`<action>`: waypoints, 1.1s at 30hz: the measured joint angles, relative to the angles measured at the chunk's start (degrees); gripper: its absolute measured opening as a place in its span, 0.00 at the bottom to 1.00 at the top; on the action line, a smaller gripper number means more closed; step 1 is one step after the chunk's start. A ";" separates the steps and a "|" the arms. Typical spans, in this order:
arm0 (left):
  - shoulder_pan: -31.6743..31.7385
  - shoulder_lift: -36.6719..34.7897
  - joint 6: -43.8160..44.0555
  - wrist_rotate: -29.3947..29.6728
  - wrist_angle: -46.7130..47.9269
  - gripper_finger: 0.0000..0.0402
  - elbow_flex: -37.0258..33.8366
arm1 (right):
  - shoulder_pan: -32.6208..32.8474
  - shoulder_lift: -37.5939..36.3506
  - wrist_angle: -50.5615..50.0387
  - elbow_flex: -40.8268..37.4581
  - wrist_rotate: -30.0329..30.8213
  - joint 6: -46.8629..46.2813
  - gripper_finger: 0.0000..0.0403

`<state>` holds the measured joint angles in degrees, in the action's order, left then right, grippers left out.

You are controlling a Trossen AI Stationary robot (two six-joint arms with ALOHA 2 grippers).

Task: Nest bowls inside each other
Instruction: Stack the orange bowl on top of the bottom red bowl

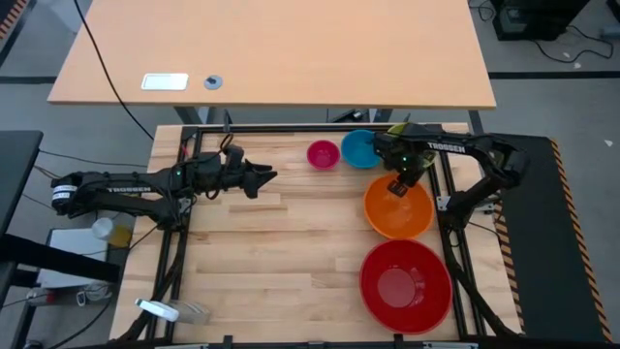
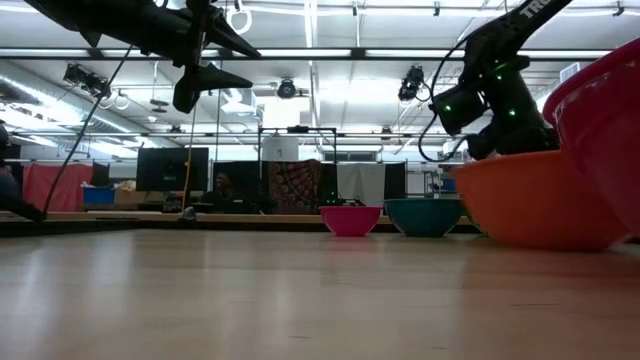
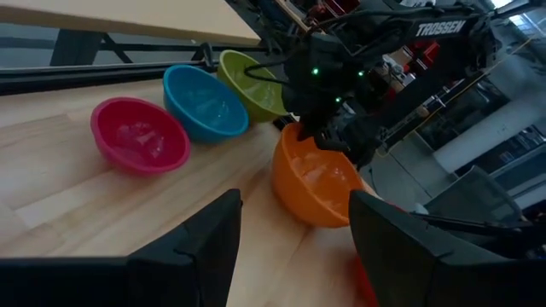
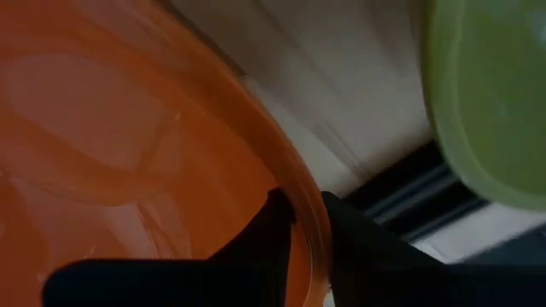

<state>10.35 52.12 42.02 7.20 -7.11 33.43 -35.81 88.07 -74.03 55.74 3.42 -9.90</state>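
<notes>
Four bowls stand on their bases along the table's right part: red (image 1: 405,284) nearest, orange (image 1: 397,210) behind it, then blue (image 1: 358,148) and magenta-pink (image 1: 323,154) at the far edge. The yellow-green bowl (image 3: 252,85) stands beside the blue one, under my right arm in the high view. My right gripper (image 1: 397,184) points steeply down at the orange bowl's far rim and is shut on it. Above the table's left middle, my left gripper (image 1: 266,177) hangs open with nothing between its fingers. My right gripper pinches the orange bowl's rim (image 4: 303,183) on the bowl's far side, one finger inside the bowl and one outside. The fingers come from above, pointing steeply down. The bowl stands upright with its base on the table (image 2: 545,235).
A black frame rail (image 1: 320,127) runs along the table's far edge, close behind the small bowls. Another rail (image 1: 453,242) borders the right side next to the orange and red bowls. Bare wood (image 1: 281,262) spreads over the middle and near left.
</notes>
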 joint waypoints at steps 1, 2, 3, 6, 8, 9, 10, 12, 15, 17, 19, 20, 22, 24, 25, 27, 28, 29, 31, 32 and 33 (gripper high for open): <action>0.00 0.00 0.36 0.02 -0.01 0.55 0.00 | 0.00 -0.11 1.15 0.70 -0.66 -0.29 0.16; 0.07 0.00 0.53 0.02 -0.01 0.55 0.00 | 0.00 -0.18 2.23 1.40 -1.30 -0.78 0.16; 0.16 0.00 0.66 0.02 -0.01 0.55 0.00 | 0.00 -0.27 3.17 1.99 -1.98 -1.31 0.16; 0.42 0.00 0.61 0.04 0.00 0.55 0.00 | 0.00 -0.41 5.70 3.99 -5.47 -2.52 0.13; 0.42 0.00 0.23 0.05 -0.01 0.55 -0.01 | 0.17 -0.41 7.35 4.98 -8.05 -3.23 0.10; 0.42 0.00 -0.10 0.09 -0.01 0.55 -0.01 | 0.38 -0.41 8.25 5.42 -9.05 -3.88 0.09; 0.42 0.00 -0.39 0.09 -0.01 0.55 0.00 | 0.63 -0.41 9.09 5.99 -9.95 -4.48 0.08; 0.42 0.00 -0.57 0.11 -0.01 0.55 0.00 | 1.33 -0.41 10.30 7.05 -11.09 -5.72 0.06; 0.42 0.00 -0.72 0.11 -0.05 0.55 0.00 | 2.70 -0.41 12.58 8.45 -12.25 -7.72 0.06; 0.42 0.00 -0.78 0.11 -0.47 0.55 0.00 | 3.54 -0.41 14.65 9.01 -13.67 -9.33 0.07; 0.42 0.00 -0.90 0.13 -1.25 0.55 0.00 | 4.33 -0.41 16.79 9.12 -16.84 -10.50 0.07; 0.42 0.00 -1.22 0.22 -1.88 0.55 -0.01 | 4.65 -0.41 17.69 9.12 -18.78 -11.01 0.07; 0.42 -0.01 -3.11 0.98 -3.32 0.55 -0.01 | 5.33 -0.41 19.15 9.12 -22.59 -11.83 0.07; 0.42 -0.04 -4.82 1.92 -4.50 0.55 0.00 | 6.12 -0.41 19.97 9.12 -26.39 -12.74 0.06; 0.42 -0.04 -5.52 2.30 -5.00 0.55 0.00 | 6.60 -0.41 20.15 9.12 -27.99 -12.91 0.06; 0.42 -0.04 -5.75 3.82 -5.87 0.55 0.00 | 7.98 -0.41 19.47 9.57 -30.35 -13.05 0.06; 0.42 -0.07 -5.73 4.52 -5.84 0.55 0.00 | 8.97 -0.41 18.93 10.03 -31.11 -12.73 0.07; 0.42 -0.05 -5.72 5.42 -5.79 0.55 0.00 | 10.03 -0.41 18.02 10.75 -31.65 -12.19 0.07; 0.45 -0.04 -5.68 6.24 -5.69 0.55 0.00 | 12.44 -0.41 14.80 12.83 -31.79 -10.36 0.08; 0.46 -0.04 -5.65 6.39 -5.76 0.55 0.00 | 13.73 -0.41 12.70 14.05 -31.70 -9.33 0.08; 0.46 -0.04 -5.58 6.40 -5.79 0.55 0.00 | 15.03 -0.41 10.52 15.37 -31.67 -8.29 0.08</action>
<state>10.81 52.07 36.44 13.61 -12.90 33.43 -20.78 87.66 -63.51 71.11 -28.25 -18.19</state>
